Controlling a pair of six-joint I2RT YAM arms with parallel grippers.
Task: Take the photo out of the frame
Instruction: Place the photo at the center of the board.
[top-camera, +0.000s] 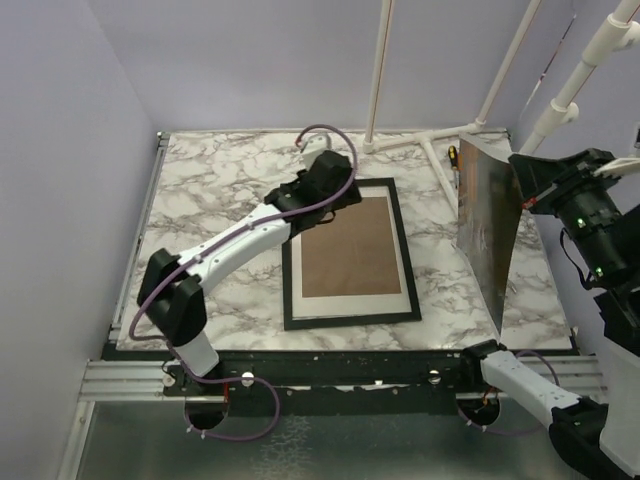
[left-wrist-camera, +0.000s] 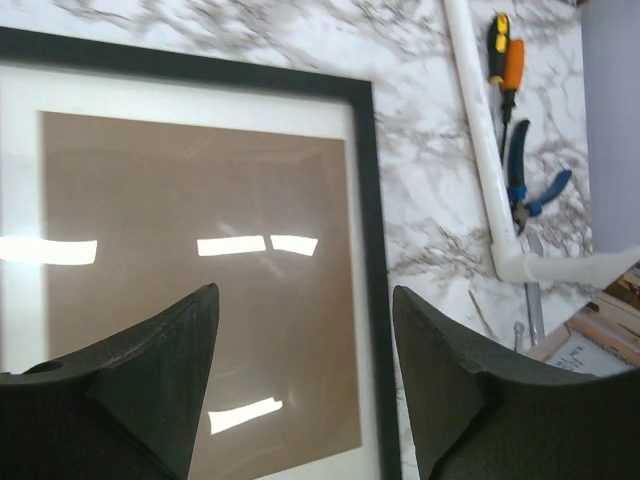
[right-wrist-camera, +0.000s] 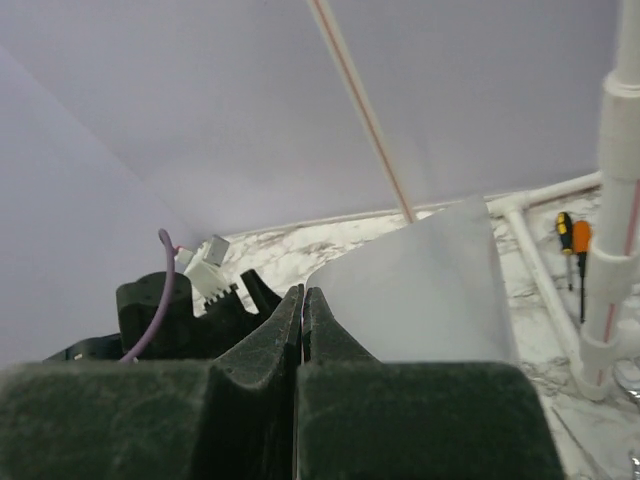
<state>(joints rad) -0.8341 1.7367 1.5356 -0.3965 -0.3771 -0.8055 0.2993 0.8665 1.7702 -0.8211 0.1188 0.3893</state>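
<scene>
The frame (top-camera: 350, 303) lies flat on the marble table, black border and white mat up, with brown board showing in its opening. My left gripper (top-camera: 340, 195) hovers open and empty over the frame's far right corner; in the left wrist view its fingers (left-wrist-camera: 170, 350) straddle the black border (left-wrist-camera: 365, 250). My right gripper (top-camera: 522, 195) is shut on the photo (top-camera: 487, 215), which it holds upright on edge over the table's right side, clear of the frame. In the right wrist view the photo's white back (right-wrist-camera: 420, 300) rises from the shut jaws of the right gripper (right-wrist-camera: 303, 300).
White PVC pipes (top-camera: 440, 165) stand and lie at the back right. A yellow and an orange screwdriver (left-wrist-camera: 505, 60) and blue-handled pliers (left-wrist-camera: 525, 190) lie beside a pipe (left-wrist-camera: 480, 150). Lilac walls close in the table on the left and back.
</scene>
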